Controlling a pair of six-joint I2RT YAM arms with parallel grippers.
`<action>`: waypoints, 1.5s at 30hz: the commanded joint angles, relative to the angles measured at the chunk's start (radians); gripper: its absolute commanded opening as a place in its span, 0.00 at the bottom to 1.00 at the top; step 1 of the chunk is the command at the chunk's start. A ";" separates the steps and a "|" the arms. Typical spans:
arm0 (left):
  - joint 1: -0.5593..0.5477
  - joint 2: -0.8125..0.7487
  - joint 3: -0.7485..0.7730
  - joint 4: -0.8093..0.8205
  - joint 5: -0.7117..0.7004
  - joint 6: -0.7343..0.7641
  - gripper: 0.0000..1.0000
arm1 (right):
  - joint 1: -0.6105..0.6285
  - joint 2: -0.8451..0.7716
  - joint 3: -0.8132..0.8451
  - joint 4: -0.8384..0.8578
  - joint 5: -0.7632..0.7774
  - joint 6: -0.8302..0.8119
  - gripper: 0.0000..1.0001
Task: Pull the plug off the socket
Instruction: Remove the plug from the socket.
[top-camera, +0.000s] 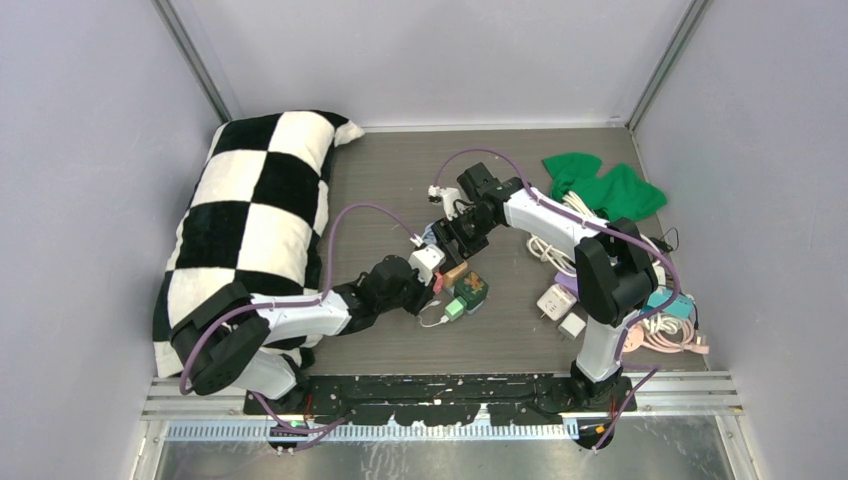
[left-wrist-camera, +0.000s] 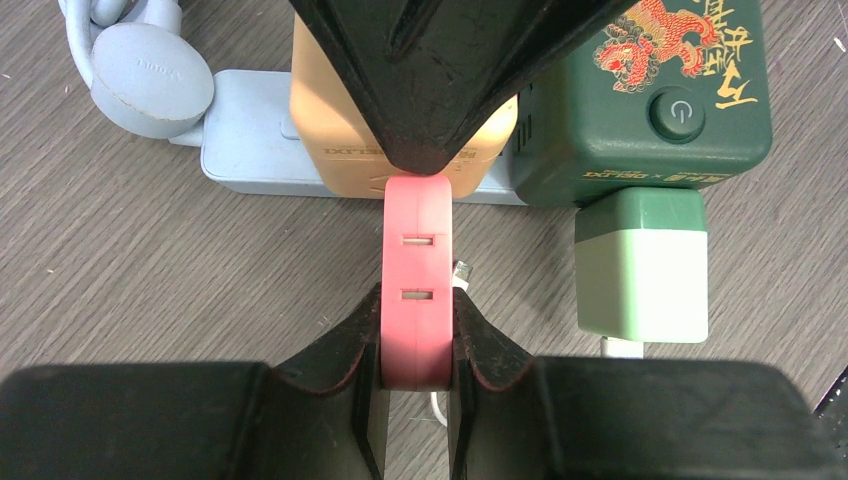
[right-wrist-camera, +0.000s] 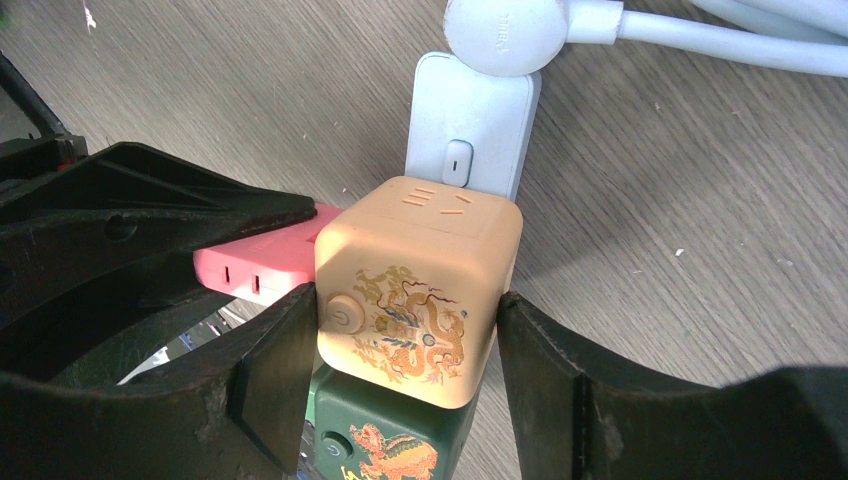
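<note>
A pink flat plug (left-wrist-camera: 417, 280) sticks out of the side of an orange cube socket (right-wrist-camera: 420, 285) printed with a dragon. My left gripper (left-wrist-camera: 417, 300) is shut on the plug's free end, one finger pad on each flat side. My right gripper (right-wrist-camera: 405, 305) is shut on the orange cube, its fingers pressing two opposite faces. From above, both grippers meet at mid-table, left gripper (top-camera: 430, 283) and right gripper (top-camera: 455, 258). The plug (right-wrist-camera: 260, 255) still butts against the cube's face; its prongs are hidden.
A dark green cube socket (left-wrist-camera: 660, 110) with a pale green adapter (left-wrist-camera: 641, 265) sits right beside the orange cube. A grey power strip (right-wrist-camera: 470, 120) lies under it. A checkered pillow (top-camera: 260, 210) fills the left, a green cloth (top-camera: 600, 185) and cable pile (top-camera: 670, 320) the right.
</note>
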 joint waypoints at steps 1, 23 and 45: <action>0.006 0.003 -0.035 0.126 -0.025 -0.028 0.00 | -0.010 0.029 -0.014 -0.021 0.112 -0.049 0.20; 0.006 0.005 -0.046 0.134 -0.032 -0.060 0.00 | -0.005 0.042 -0.010 -0.025 0.130 -0.054 0.20; 0.006 -0.024 -0.051 0.104 -0.031 -0.062 0.00 | -0.001 0.059 -0.004 -0.034 0.153 -0.057 0.19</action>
